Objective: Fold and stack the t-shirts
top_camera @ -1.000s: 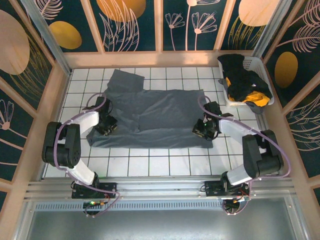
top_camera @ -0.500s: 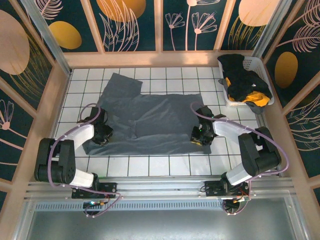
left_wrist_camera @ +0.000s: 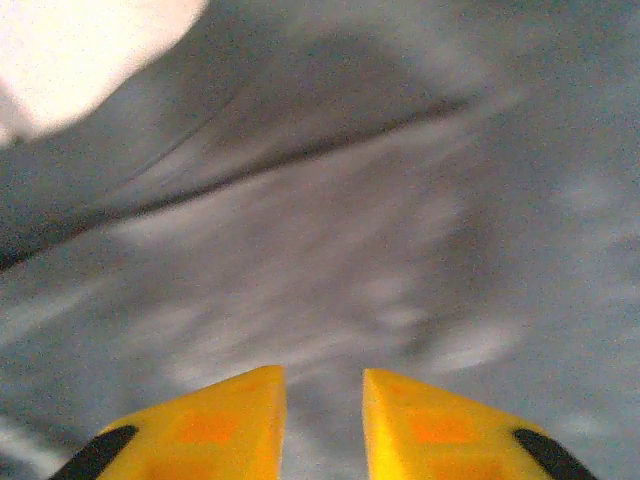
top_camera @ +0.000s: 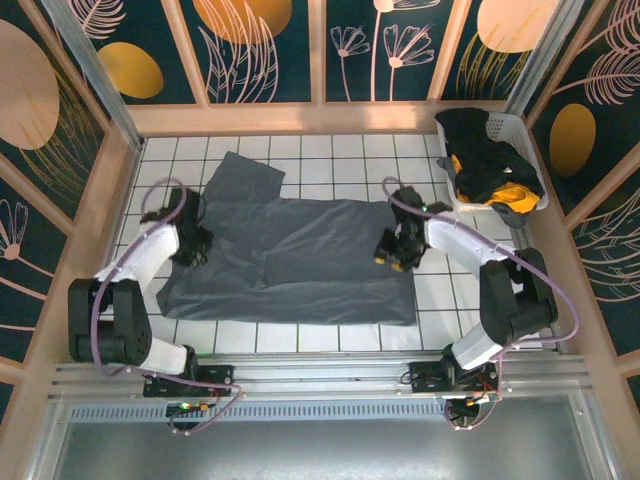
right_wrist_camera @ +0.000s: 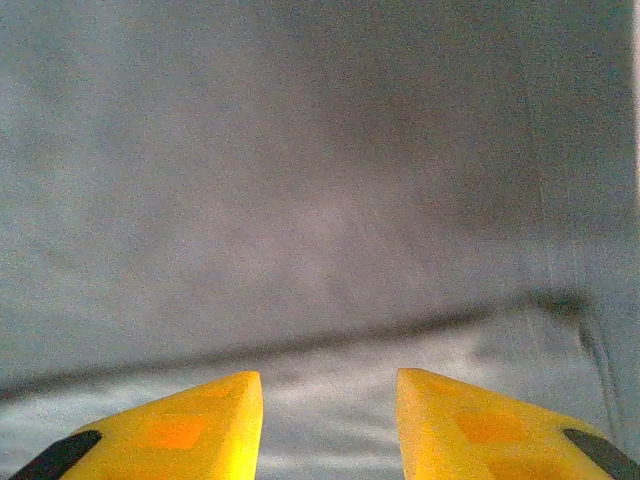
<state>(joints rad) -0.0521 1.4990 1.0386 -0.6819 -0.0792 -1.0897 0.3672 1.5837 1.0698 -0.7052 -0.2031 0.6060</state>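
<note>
On a white-tiled table (top_camera: pixel 330 150) walled by wood-framed panels of dark teal floral print (top_camera: pixel 270 50), a plain slate-grey cloth t-shirt (top_camera: pixel 300 260) lies spread flat at centre, one sleeve angled toward the far left. The left gripper (left_wrist_camera: pixel 323 385) hangs over the shirt's left edge, its yellow fingers a little apart and holding nothing. The right gripper (right_wrist_camera: pixel 328 385) hangs over the right edge, fingers parted slightly wider, also empty. A white plastic laundry basket (top_camera: pixel 497 124) in the far right corner holds a crumpled black shirt (top_camera: pixel 470 135) and an orange-yellow one (top_camera: pixel 510 192), both partly buried. The left wrist view is blurred; a dark fold line crosses the cloth in both wrist views. Bare tiles border the shirt on the far, near and right sides.
</note>
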